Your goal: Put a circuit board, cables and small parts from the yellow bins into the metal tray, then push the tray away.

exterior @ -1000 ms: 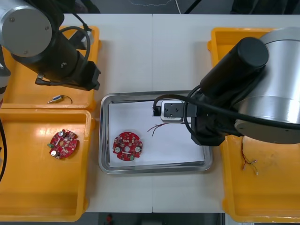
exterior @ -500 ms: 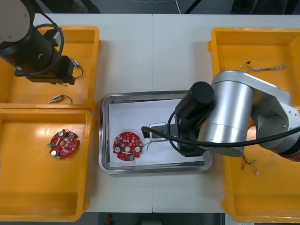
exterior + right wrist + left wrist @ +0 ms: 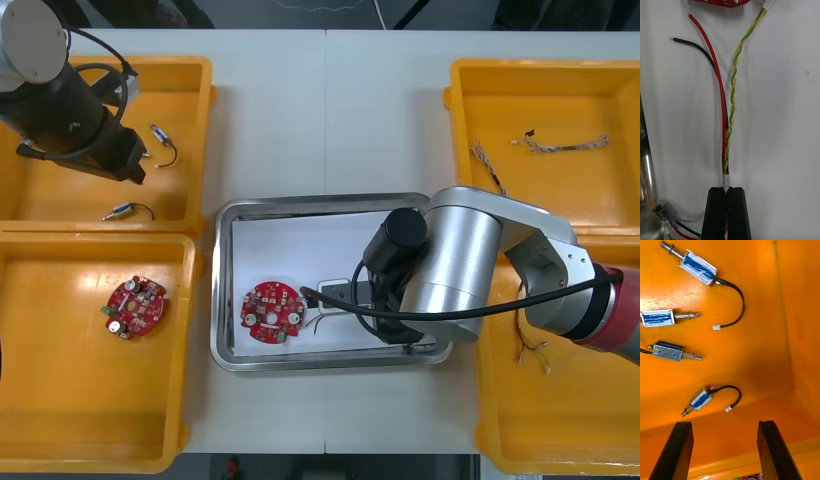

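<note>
My right gripper (image 3: pixel 308 294) is low over the metal tray (image 3: pixel 225 290), just right of the round red circuit board (image 3: pixel 272 312) lying on the white inside. In the right wrist view this gripper (image 3: pixel 728 189) is shut on a cable bundle (image 3: pixel 724 112) of red, black and twisted yellow-green wires, whose free ends reach toward the board's edge (image 3: pixel 722 2). My left arm (image 3: pixel 75 110) hangs over the far left yellow bin (image 3: pixel 200 110). Its gripper (image 3: pixel 724 423) stands open above several small metal parts, the nearest one (image 3: pixel 700 400) just beyond the fingers.
A second red circuit board (image 3: pixel 134 306) lies in the near left bin. Small metal parts (image 3: pixel 120 211) rest in the far left bin. A twisted cable (image 3: pixel 560 143) lies in the far right bin, and red and yellow wires (image 3: pixel 530 345) in the near right bin.
My right gripper has carried the cable bundle down and left inside the tray, up to the circuit board. My left arm has swung left over the far left bin.
</note>
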`<control>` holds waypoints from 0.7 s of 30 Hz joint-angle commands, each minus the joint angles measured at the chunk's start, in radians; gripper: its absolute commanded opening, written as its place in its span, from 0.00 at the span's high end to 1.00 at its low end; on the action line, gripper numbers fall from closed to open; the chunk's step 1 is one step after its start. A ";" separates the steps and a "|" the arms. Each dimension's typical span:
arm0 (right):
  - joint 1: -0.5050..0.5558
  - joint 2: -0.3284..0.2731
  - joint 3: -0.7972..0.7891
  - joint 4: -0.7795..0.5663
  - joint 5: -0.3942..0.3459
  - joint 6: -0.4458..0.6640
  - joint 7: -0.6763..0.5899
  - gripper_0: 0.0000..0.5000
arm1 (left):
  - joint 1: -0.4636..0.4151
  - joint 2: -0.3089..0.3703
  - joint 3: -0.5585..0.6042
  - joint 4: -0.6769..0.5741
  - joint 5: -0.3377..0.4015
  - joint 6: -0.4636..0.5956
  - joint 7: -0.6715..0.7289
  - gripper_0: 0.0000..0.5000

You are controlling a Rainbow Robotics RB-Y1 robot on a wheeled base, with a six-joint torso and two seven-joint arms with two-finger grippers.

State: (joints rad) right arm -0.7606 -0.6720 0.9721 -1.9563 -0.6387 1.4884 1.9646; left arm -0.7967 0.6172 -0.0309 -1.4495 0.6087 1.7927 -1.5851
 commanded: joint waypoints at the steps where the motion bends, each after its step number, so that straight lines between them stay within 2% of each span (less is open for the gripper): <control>1: -0.014 0.020 0.010 -0.010 0.010 -0.010 0.036 0.70 | -0.101 0.044 0.022 0.095 -0.026 -0.030 -0.210 0.00; 2: -0.014 0.020 0.010 -0.010 0.013 -0.010 0.037 0.40 | -0.119 0.042 0.022 0.129 -0.029 -0.032 -0.223 0.00; 3: -0.013 0.020 0.010 -0.009 0.013 -0.010 0.037 0.28 | -0.128 0.041 0.022 0.144 -0.030 -0.033 -0.230 0.00; 4: -0.014 0.020 0.010 -0.010 0.013 -0.010 0.034 0.06 | -0.145 0.039 0.022 0.176 -0.032 -0.033 -0.233 0.00; 5: -0.014 0.020 0.010 -0.009 0.011 -0.010 0.036 0.00 | -0.159 0.036 0.022 0.202 -0.032 -0.035 -0.236 0.00; 9: -0.014 0.023 0.008 -0.009 0.011 -0.011 0.037 0.00 | -0.188 0.027 0.016 0.273 -0.035 -0.039 -0.246 0.00; 17: -0.014 0.039 -0.061 -0.029 0.011 0.001 0.036 0.00 | -0.202 0.016 -0.095 0.383 -0.029 -0.108 -0.253 0.00; 21: -0.014 0.039 -0.061 -0.029 0.011 0.001 0.036 0.00 | -0.200 0.015 -0.135 0.403 -0.018 -0.108 -0.246 0.00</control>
State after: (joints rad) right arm -0.7606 -0.6546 0.9433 -1.9564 -0.6336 1.4875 1.9662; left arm -0.9461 0.6169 -0.1259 -1.0527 0.5815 1.6925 -1.8325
